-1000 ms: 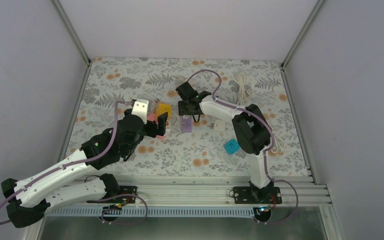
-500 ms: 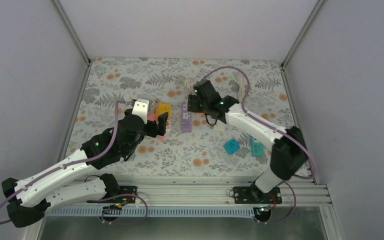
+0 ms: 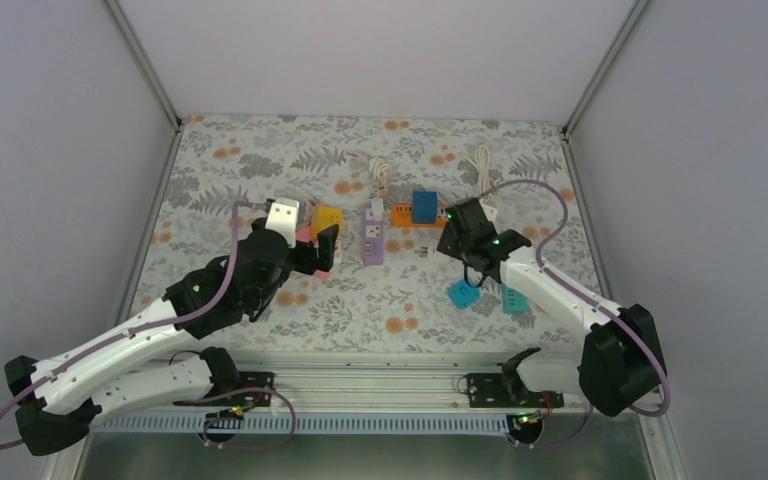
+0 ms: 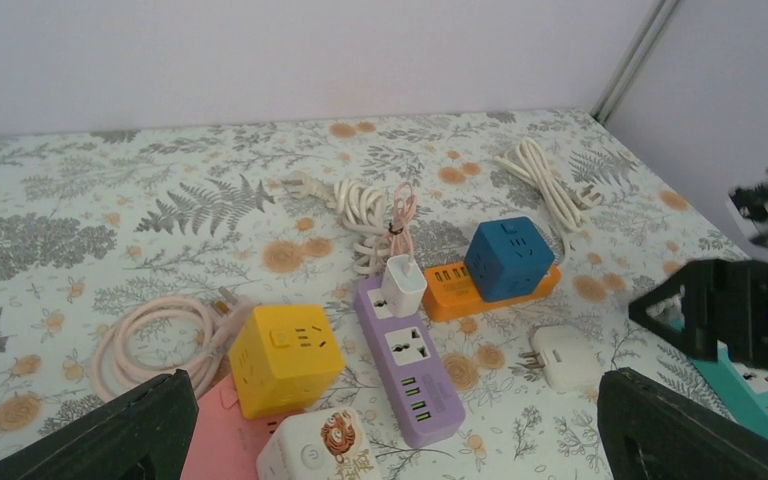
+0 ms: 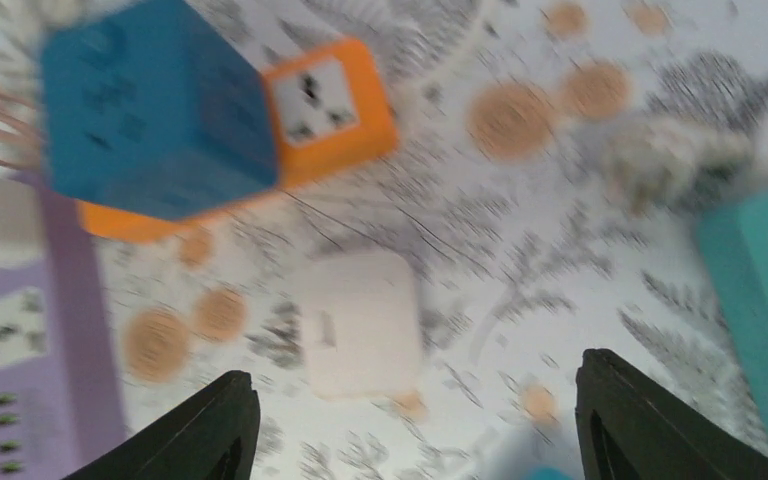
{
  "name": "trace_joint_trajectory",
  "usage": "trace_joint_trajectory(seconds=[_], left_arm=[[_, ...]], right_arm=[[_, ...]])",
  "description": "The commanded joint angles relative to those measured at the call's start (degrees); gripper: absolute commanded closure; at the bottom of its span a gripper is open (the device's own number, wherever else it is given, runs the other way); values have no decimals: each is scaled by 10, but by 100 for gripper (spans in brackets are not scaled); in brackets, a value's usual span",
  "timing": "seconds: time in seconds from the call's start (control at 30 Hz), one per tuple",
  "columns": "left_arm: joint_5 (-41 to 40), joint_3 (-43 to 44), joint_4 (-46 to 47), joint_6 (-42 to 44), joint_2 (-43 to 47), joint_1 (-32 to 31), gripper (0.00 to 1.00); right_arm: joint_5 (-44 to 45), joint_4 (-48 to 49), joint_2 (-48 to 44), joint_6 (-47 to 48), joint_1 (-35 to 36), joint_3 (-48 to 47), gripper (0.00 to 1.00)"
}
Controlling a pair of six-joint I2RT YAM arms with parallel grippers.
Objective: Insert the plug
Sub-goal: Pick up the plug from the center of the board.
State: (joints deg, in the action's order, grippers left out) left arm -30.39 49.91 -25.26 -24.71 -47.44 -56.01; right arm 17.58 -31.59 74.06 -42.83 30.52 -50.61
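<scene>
Plug [image 5: 360, 320]: white, lying flat on the floral table [image 3: 260, 160], right of the purple power strip [image 4: 410, 370] and apart from it, in no socket. In the left wrist view its prongs point toward the strip.

Right gripper [image 5: 415, 400]: fingers [image 5: 210, 430] spread, nothing gripped. In the blurred right wrist view the plug sits in the gap ahead of them, closer to the left finger, not touched. In the top view the gripper hangs on the plug's side away from the strip, tilted down at it.

Right arm: elbow folded far out right of the strip and low, forearm running up-left to the wrist.

Left gripper [image 4: 397, 420]: released, fingers [image 4: 90, 430] as wide as they go, empty. It is left of the strip, looking across it, well apart from the plug.

Left arm: folded, elbow far out left of its base, forearm running up-right toward the strip.

Around the strip:
- white charger [image 4: 403, 283] plugged into its far-end socket
- orange strip [image 4: 460, 290] just right of that far end, with a blue cube [image 4: 508, 258] on top
- yellow cube [image 4: 285, 358], pink strip [image 4: 222, 440] and white cube [image 4: 320, 450] just left
- teal strip [image 3: 513, 298] and teal cube [image 3: 462, 293] to the right, nearer the bases than the plug
- white cables [image 4: 360, 205] beyond its far end
- pink cable [image 4: 155, 335] coiled far left
</scene>
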Motion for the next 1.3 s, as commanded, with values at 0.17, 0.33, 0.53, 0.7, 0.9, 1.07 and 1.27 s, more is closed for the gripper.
trace_joint_trajectory(seconds=[0.17, 0.33, 0.53, 0.7, 0.9, 1.07, 1.27], left_arm=[[17, -4, 25, 6, -12, 2, 0], [20, -3, 32, 10, -21, 3, 0], [23, -5, 33, 9, -21, 4, 0], [24, -10, 39, 10, -18, 4, 0], [25, -16, 51, 15, -23, 4, 0], [26, -18, 48, 14, -24, 5, 0], [29, -25, 49, 8, -19, 4, 0]], right_arm=[[21, -42, -108, -157, -19, 137, 20], [-46, 10, -103, -165, -25, 166, 11], [-72, 6, -78, -227, -26, 178, 11], [-79, -6, -80, -260, -26, 196, 13], [-77, 3, -58, -254, -26, 206, 13], [-78, 17, -29, -239, -26, 204, 16], [-65, 29, -24, -229, -27, 209, 28]])
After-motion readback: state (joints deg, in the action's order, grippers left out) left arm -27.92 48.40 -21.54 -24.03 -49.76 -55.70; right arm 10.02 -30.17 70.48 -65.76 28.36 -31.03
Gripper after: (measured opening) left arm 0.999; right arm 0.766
